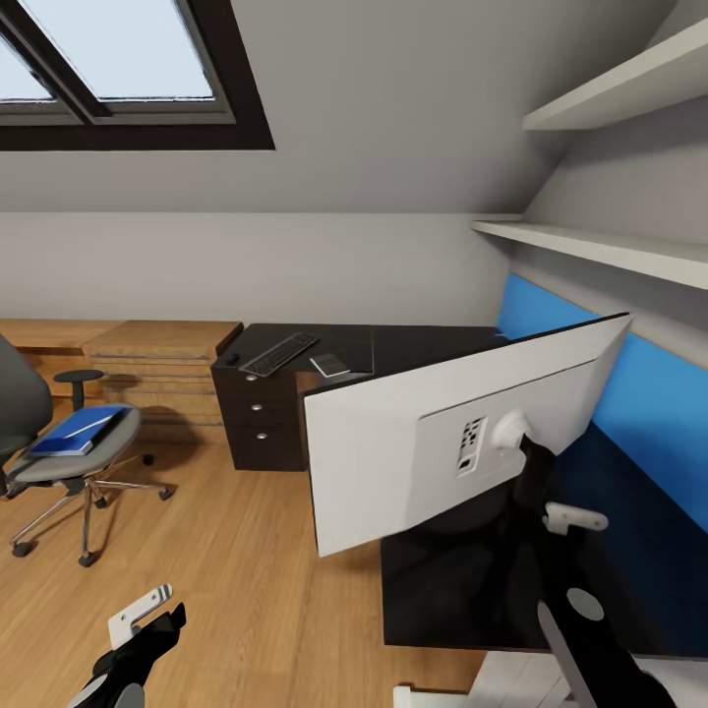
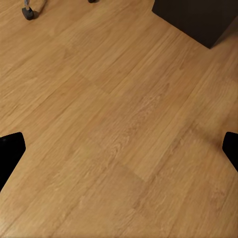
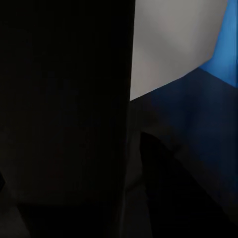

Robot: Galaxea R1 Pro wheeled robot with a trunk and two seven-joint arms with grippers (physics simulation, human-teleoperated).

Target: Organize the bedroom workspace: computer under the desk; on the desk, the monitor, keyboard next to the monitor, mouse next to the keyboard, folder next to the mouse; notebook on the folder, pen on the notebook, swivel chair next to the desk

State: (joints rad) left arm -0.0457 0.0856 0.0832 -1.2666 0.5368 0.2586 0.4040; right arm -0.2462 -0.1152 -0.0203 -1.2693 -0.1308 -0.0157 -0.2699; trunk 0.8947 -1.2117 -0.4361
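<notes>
The monitor (image 1: pixel 393 452) hangs tilted above the near wing of the black L-shaped desk (image 1: pixel 433 346), its pale grey back turned to the head camera, its far corner raised toward two o'clock against the blue wall panel (image 1: pixel 649 393). The right gripper (image 1: pixel 541 482) reaches up to the black stem under the round mount and appears clenched on the stem, though the contact itself is dark in the right wrist view and cannot be confirmed. The left gripper (image 1: pixel 147 619) hovers at seven o'clock over the bare wood floor (image 2: pixel 119 129), its fingers (image 2: pixel 10 151) spread wide and holding nothing. On the far wing of the desk, toward eleven o'clock from the monitor, the keyboard (image 1: pixel 278 354) lies diagonally, with a small dark mouse (image 1: pixel 233 360) just off its left end and a flat pale grey notebook (image 1: pixel 330 366) just to its right. The swivel chair (image 1: pixel 59 442) stands at nine o'clock, well apart from the desk, with the blue folder (image 1: pixel 79 431) lying on its seat. The main risk is the monitor itself: gripped low on a thin stem with the wide screen leaning, it could swing or slip in the grip, and its lower left corner overhangs the desk edge, so a set-down made too near that edge could tip it to the floor. A swing the other way could knock the raised corner against the wall panel or the shelf (image 1: pixel 590 246) above.
</notes>
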